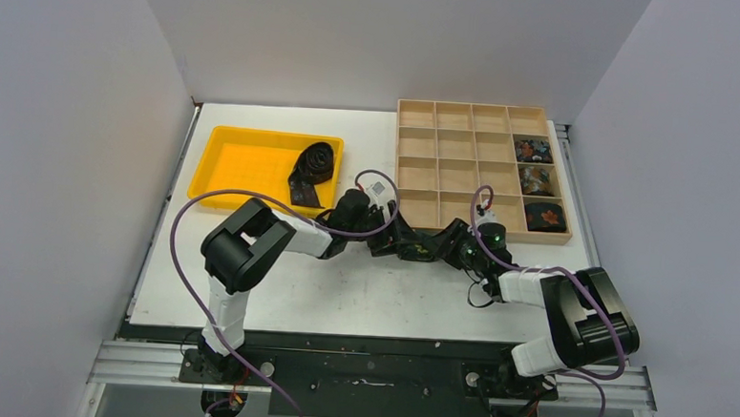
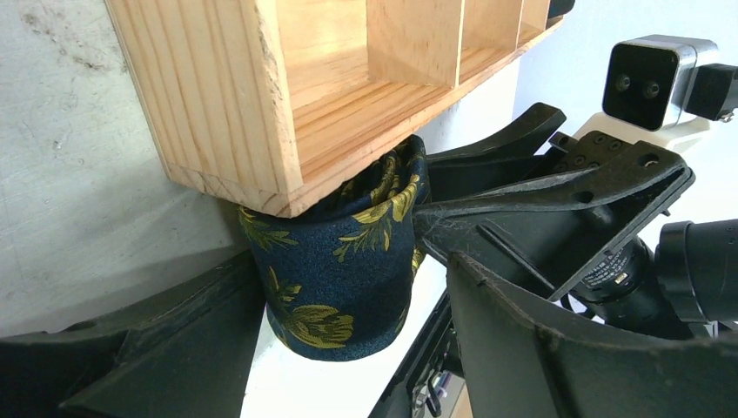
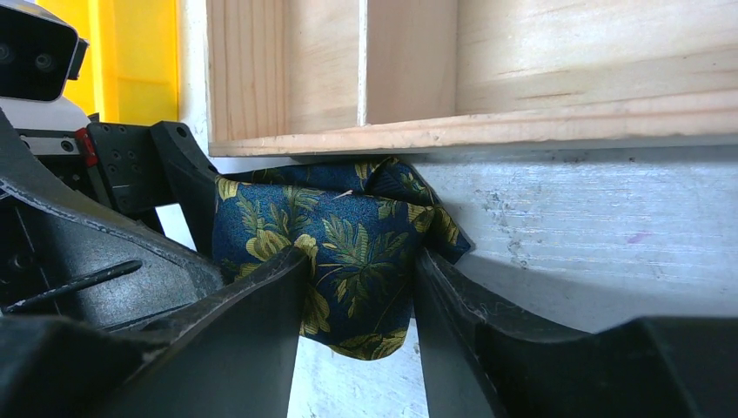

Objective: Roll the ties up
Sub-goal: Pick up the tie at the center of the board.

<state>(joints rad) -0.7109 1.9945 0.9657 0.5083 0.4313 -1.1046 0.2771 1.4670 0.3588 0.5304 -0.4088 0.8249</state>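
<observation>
A navy tie with yellow leaf print (image 3: pixel 348 244), rolled into a coil, stands on the white table against the wooden box's front wall. My right gripper (image 3: pixel 361 270) is shut on it, one finger pressed on each side. In the left wrist view the same coil (image 2: pixel 335 279) sits between the fingers of my left gripper (image 2: pixel 348 292), which is open, with a white gap on the right side. From above, the left gripper (image 1: pixel 393 240) and right gripper (image 1: pixel 444 246) meet nose to nose and the coil shows between them. Another dark tie (image 1: pixel 313 167) lies loosely coiled in the yellow tray (image 1: pixel 255 134).
The wooden compartment box (image 1: pixel 472 113) stands at the back right, its front wall right behind both grippers. Three rolled ties lie in its right column (image 1: pixel 533 149), (image 1: pixel 537 180), (image 1: pixel 545 216). The right arm's fingers (image 2: pixel 522 174) cross close in front of the left wrist camera.
</observation>
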